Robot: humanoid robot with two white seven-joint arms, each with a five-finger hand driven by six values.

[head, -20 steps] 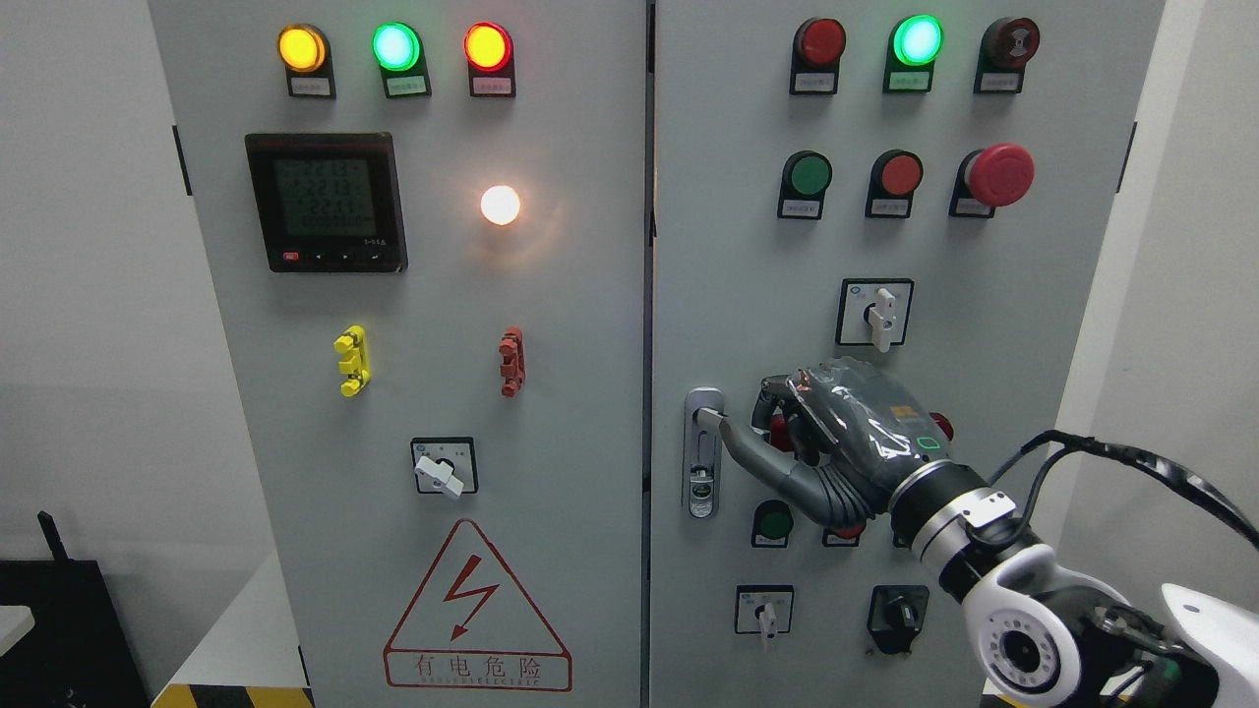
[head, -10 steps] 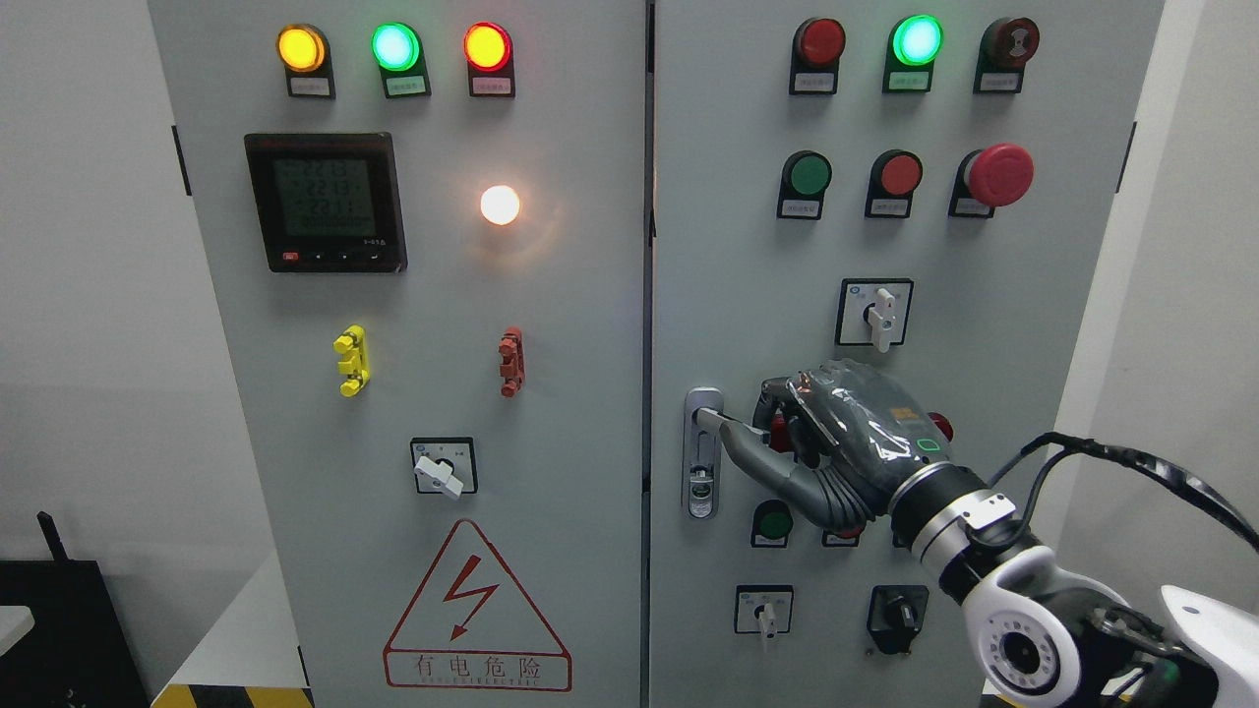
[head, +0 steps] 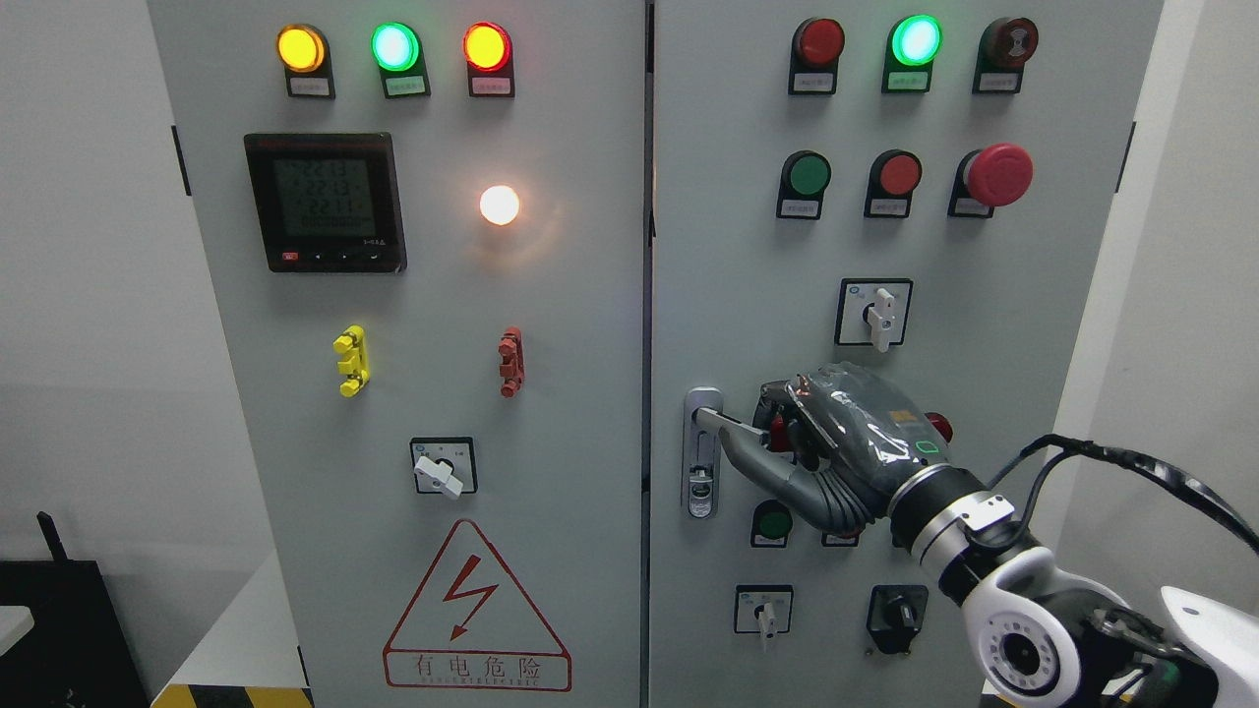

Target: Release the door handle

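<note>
My right hand [head: 836, 433] is curled around the door handle [head: 723, 425] just right of its lock plate [head: 701, 452]; I plan to uncurl fully, then back straight off.

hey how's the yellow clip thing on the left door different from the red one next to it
The yellow clip is bright yellow; the red clip is a dull brick red. The yellow clip sits further left, below the digital meter; the red clip sits nearer the door seam, below the glowing white lamp. The yellow clip's knobs stick out left, the red clip's less clearly. Both stand upright at about the same height on the left door, similar in size.
</note>
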